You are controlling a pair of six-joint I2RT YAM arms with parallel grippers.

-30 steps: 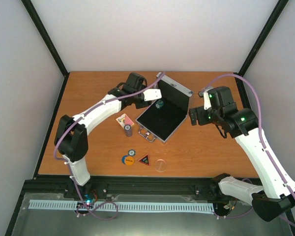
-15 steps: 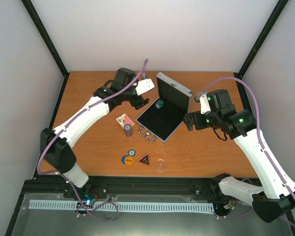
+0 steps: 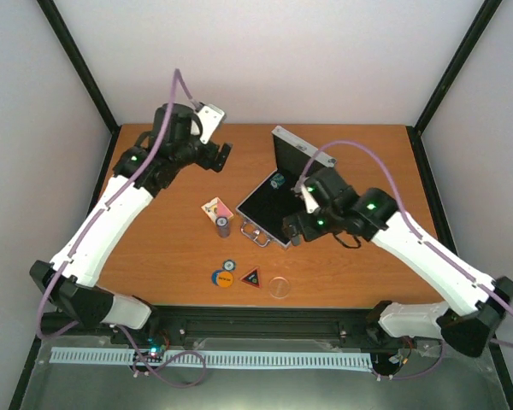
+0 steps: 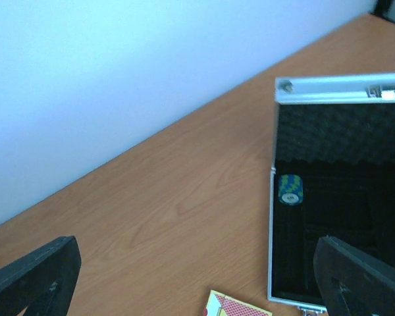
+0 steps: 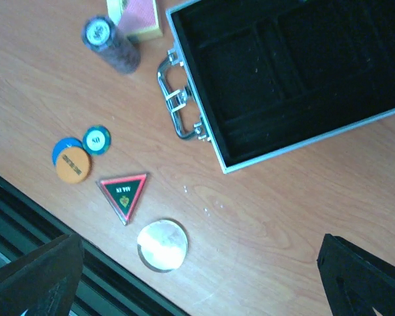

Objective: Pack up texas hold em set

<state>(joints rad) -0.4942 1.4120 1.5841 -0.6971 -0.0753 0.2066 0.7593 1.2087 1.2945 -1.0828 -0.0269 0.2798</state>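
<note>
case [image 4: 342, 87] – bright metal rim, matt black foam lining | table [image 4: 184, 197] – smooth wood-grain top

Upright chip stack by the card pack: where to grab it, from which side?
Likely its curved side wall, about mid-height, coming straight down from above. The chip stack stands upright as a short cylinder. The card pack lies close on one side, so close across the free sides.

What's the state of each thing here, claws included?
Case: open, lid up.
Green chip stack: on its side inside the case.
Dark chip stack: upright on table, unpacked.
Card pack: flat on table, unpacked.
Loose chip: flat on table.
Orange disc: flat on table.
Triangle: flat on table.
Clear disc: flat on table.
Left claw: open, empty.
Right claw: open, empty.
</note>
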